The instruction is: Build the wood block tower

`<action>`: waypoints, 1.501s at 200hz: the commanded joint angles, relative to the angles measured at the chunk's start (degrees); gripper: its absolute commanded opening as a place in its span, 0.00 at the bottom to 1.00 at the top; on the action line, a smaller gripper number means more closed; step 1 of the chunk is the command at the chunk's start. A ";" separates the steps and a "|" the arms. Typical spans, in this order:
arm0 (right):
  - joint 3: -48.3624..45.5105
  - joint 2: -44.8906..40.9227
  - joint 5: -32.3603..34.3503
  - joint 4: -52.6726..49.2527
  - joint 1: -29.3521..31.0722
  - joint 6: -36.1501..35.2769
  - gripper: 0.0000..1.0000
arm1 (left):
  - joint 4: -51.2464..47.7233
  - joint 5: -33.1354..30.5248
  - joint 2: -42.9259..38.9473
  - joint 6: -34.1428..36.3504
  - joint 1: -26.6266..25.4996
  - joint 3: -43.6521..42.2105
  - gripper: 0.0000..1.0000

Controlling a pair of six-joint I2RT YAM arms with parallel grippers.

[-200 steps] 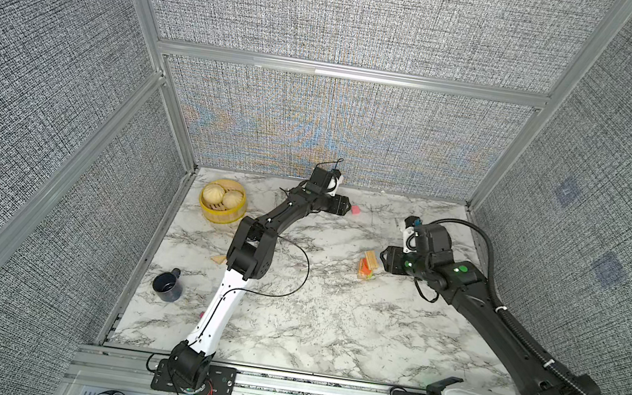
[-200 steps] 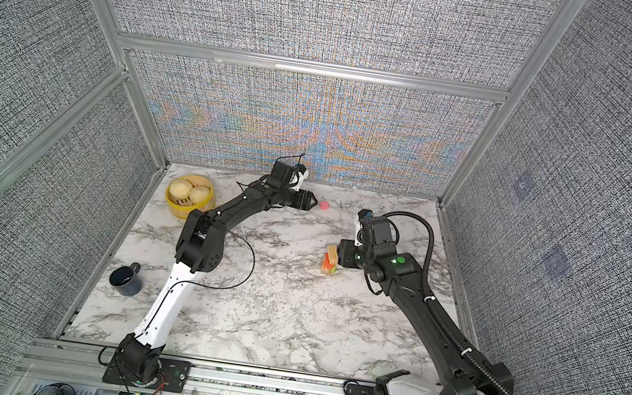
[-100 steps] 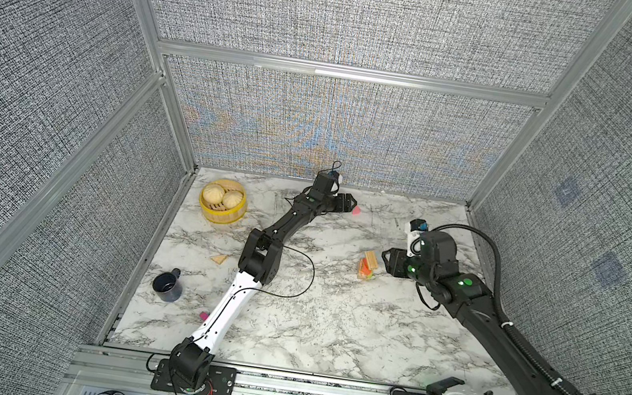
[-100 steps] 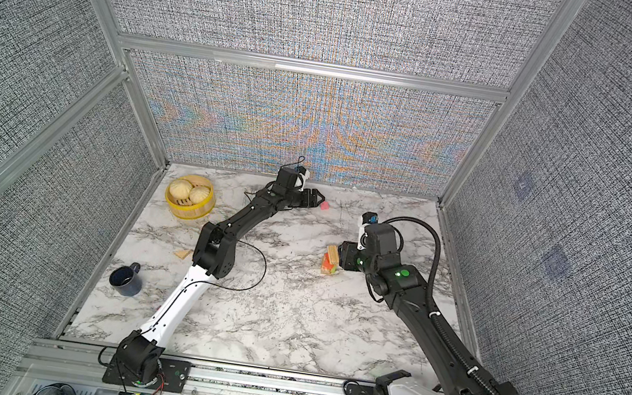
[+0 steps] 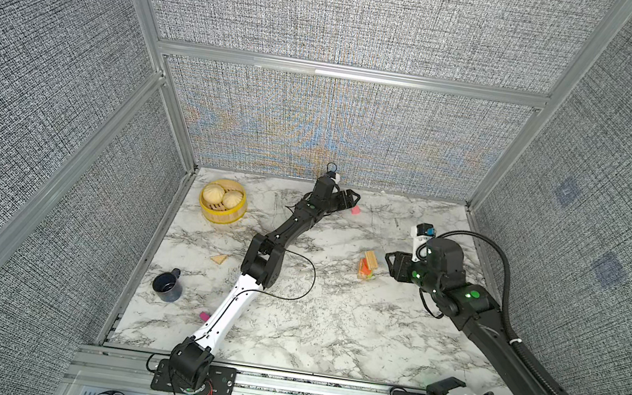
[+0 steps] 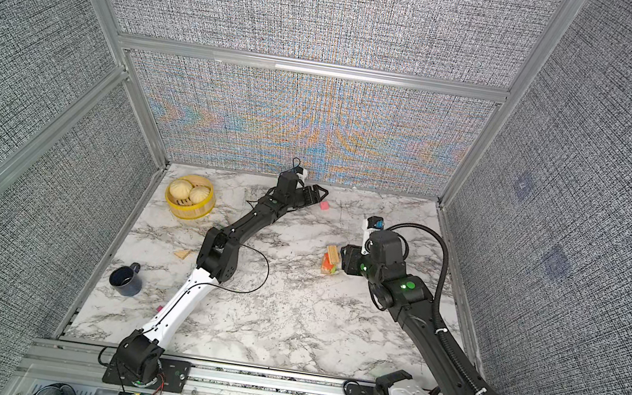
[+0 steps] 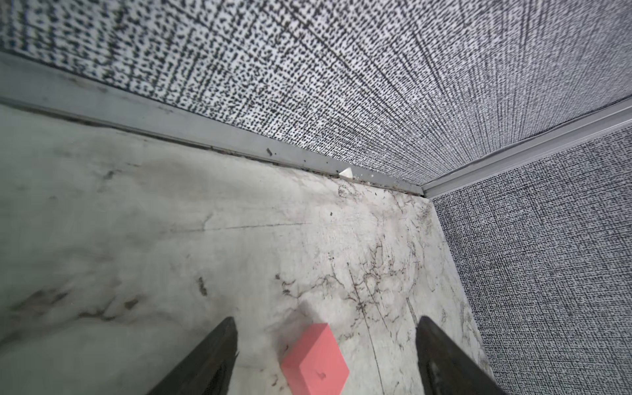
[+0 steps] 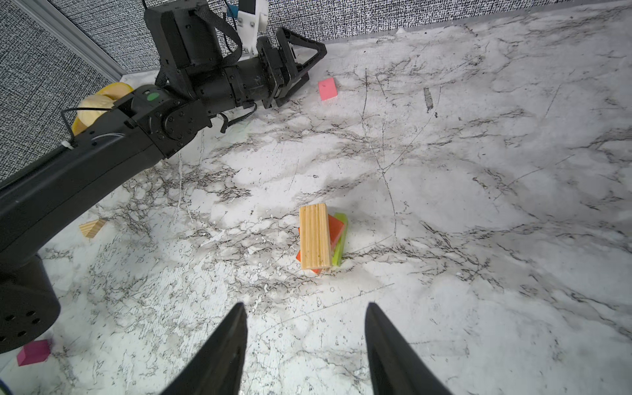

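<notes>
Left claw (image 7: 325, 321), wide, had stretched out to the pink block (image 7: 316, 362), seemingly pre-grasp; right claw (image 8: 306, 306), open and empty, faced the tower (image 8: 314, 236).

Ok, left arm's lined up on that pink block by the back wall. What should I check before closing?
1. left gripper open: ok.
2. pink block between its jaws: not ok, it is still just past the tips.
3. Block square to the jaws: not ok, it looks corner-on.
4. Jaws low enough to grip: cannot tell.
5. tower standing, layers skewed: ok.
6. right gripper open, empty, short of the tower: ok.
</notes>
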 commanded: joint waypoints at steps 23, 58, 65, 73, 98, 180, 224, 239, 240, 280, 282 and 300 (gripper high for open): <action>-2.03 -3.02 1.26 -1.38 0.12 0.11 0.56 | -3.76 1.66 0.28 2.94 -1.44 -0.11 0.82; -3.48 -5.84 1.76 -2.39 0.08 0.49 0.55 | -5.27 4.37 -0.11 3.51 -2.00 -0.57 0.80; -3.87 -6.42 1.86 -2.56 0.11 0.58 0.55 | -5.55 4.97 -0.14 3.50 -2.20 -0.64 0.80; -4.28 -7.17 1.96 -2.89 0.10 0.52 0.55 | -5.64 5.54 -0.14 3.46 -2.40 -0.64 0.80; -5.69 -9.62 2.38 -3.77 0.11 0.96 0.55 | -5.91 6.60 -0.02 3.18 -2.69 -0.84 0.79; -7.15 -15.94 3.72 -7.35 0.08 1.08 0.55 | -9.92 2.98 -2.26 4.37 -3.96 -3.39 0.79; -7.54 -16.96 4.19 -7.07 0.13 0.88 0.55 | -6.35 0.69 -2.38 1.16 -3.69 -5.74 0.78; -8.50 -16.60 5.98 -5.21 0.02 1.02 0.55 | -4.66 0.30 -4.26 1.56 -3.65 -9.04 0.78; -8.55 -16.58 6.08 -5.10 0.02 1.07 0.55 | -4.54 0.22 -4.42 1.56 -3.64 -9.39 0.78; -5.27 -7.40 6.09 1.58 -1.25 4.22 0.55 | 1.95 1.74 -12.82 0.53 -2.06 -23.20 0.73; -4.89 -6.65 5.68 1.87 -1.53 4.45 0.55 | 2.36 1.78 -13.63 0.76 -1.97 -24.26 0.73; -0.14 1.47 -1.39 4.71 -6.21 6.59 0.55 | 3.75 -0.07 -20.43 4.41 -1.62 -33.07 0.74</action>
